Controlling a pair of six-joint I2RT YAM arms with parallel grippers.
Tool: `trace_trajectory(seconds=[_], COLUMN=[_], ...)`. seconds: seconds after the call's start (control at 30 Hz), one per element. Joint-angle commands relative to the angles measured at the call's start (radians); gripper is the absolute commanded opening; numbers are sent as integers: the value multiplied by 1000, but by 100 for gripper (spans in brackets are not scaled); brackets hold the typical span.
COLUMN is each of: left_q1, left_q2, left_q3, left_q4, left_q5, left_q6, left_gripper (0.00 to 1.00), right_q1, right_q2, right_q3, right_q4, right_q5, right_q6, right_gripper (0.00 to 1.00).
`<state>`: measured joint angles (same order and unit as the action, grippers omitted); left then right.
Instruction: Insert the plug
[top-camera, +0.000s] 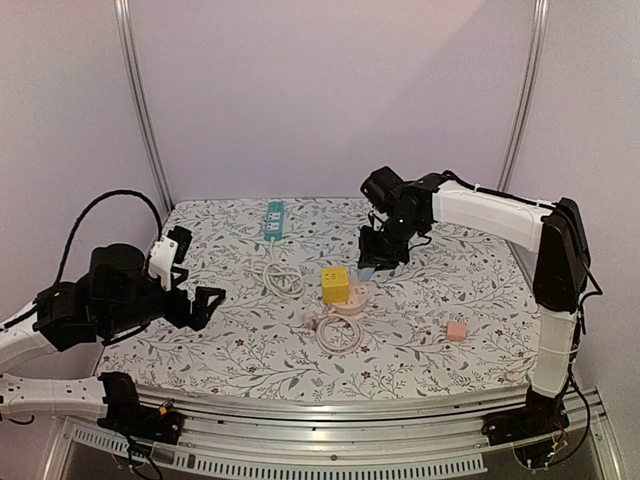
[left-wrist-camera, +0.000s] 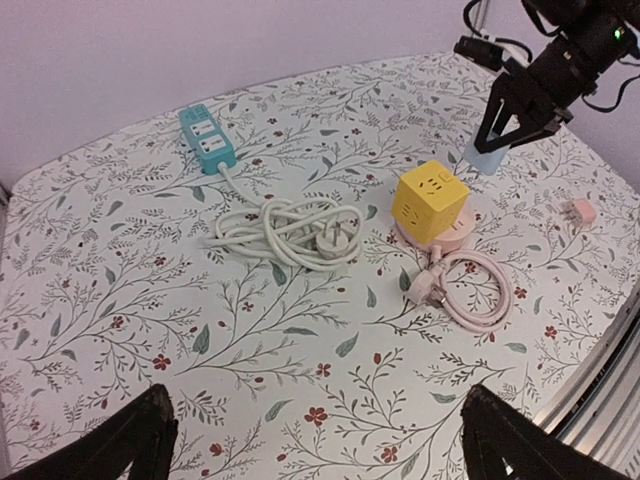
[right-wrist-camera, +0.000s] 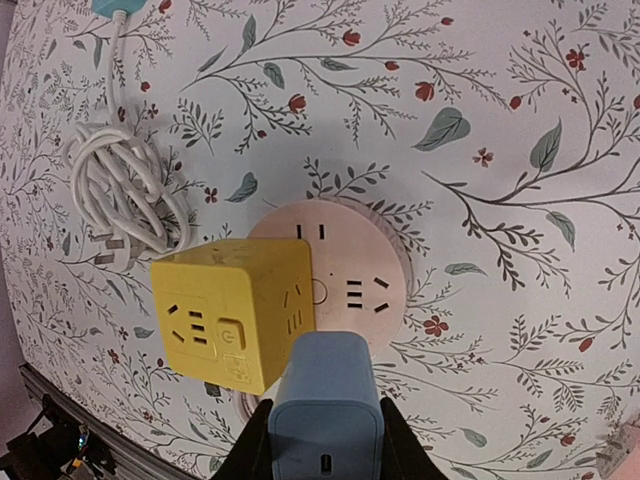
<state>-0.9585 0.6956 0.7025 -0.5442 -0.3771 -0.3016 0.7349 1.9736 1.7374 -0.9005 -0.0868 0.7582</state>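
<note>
Above the near edge of the pink round socket base (right-wrist-camera: 352, 258), toward the table's right of centre, the right gripper (right-wrist-camera: 325, 445) is clamped on the sides of a blue plug-in adapter (right-wrist-camera: 325, 395), which hangs just over the base and not yet in it. A yellow cube socket (right-wrist-camera: 222, 318) stands on the base's left part, so the free slot groups lie on the bare pink face beside it. The adapter's prongs are hidden. The insertion probably calls for squaring them to one free slot group, keeping clear of the cube, then pressing straight down so the light base does not slide or tip. The left gripper (top-camera: 197, 270) waits near the left edge, jaws wide apart and empty. No brand or lettering is legible; the cube shows only small socket markings.
</note>
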Motion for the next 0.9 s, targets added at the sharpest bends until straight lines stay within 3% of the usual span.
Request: trace_trajectory(seconds=[0.0,0.87], left_q1=[-13,-66], left_q2=[-92,-126], left_q3=[-38,-57], left_q4=[-25,-18], left_q5=[-68,-121], left_q6=[-10,30], left_gripper=[100,99], right_q1=[0,-29], right_q2=[54,135], right_q3=[-5,-89], right_q4=[60,145], right_q5=[-8,12], right_q6=[-17,21], right_gripper=[0,0])
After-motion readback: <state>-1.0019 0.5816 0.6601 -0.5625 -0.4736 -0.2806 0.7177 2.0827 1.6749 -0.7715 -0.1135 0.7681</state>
